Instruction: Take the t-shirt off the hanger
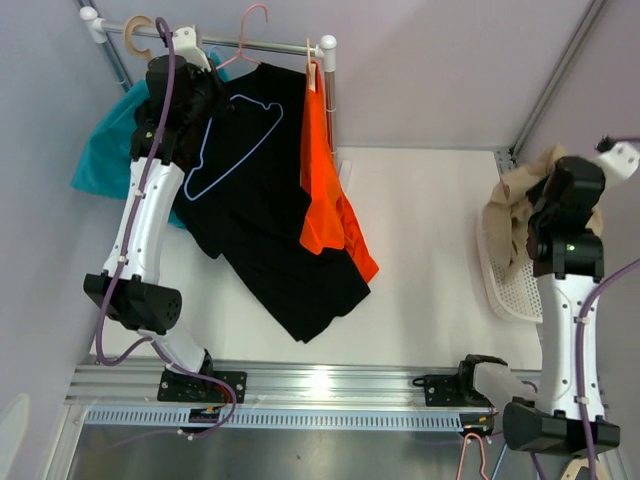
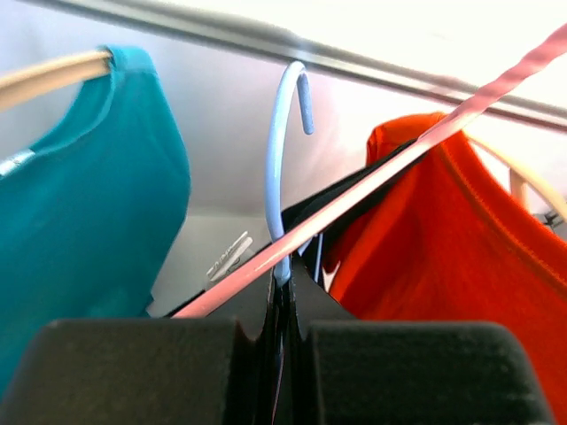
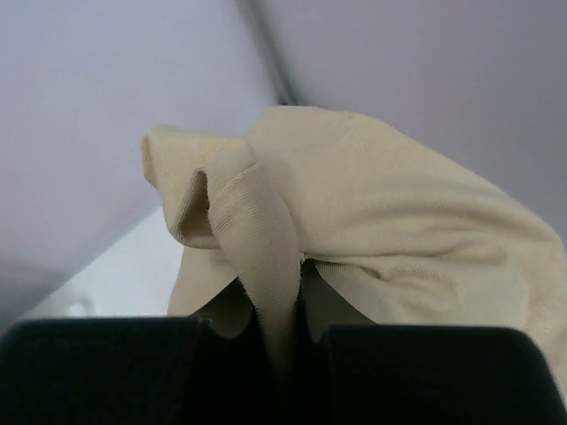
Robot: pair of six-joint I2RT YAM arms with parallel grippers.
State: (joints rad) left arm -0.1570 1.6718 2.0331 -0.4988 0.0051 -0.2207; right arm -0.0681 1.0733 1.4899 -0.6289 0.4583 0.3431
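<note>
**Left arm pinches the hanger neck; the black shirt trails toward 5 o'clock**

The left gripper is closed tight on the neck of the thin light-blue wire hanger, with its hook standing at 12 o'clock just under the metal clothes rail. In the top view, the black cotton t-shirt hangs from the pink hanger on the rail down toward 5 o'clock, its long axis running 11 to 5, beside the orange t-shirt. The right gripper is well off at 3 o'clock, clamped on a crumpled beige t-shirt above the white mesh basket. The left arm is by far the nearer, so I judge the right must free itself before pulling the shirt.
</note>
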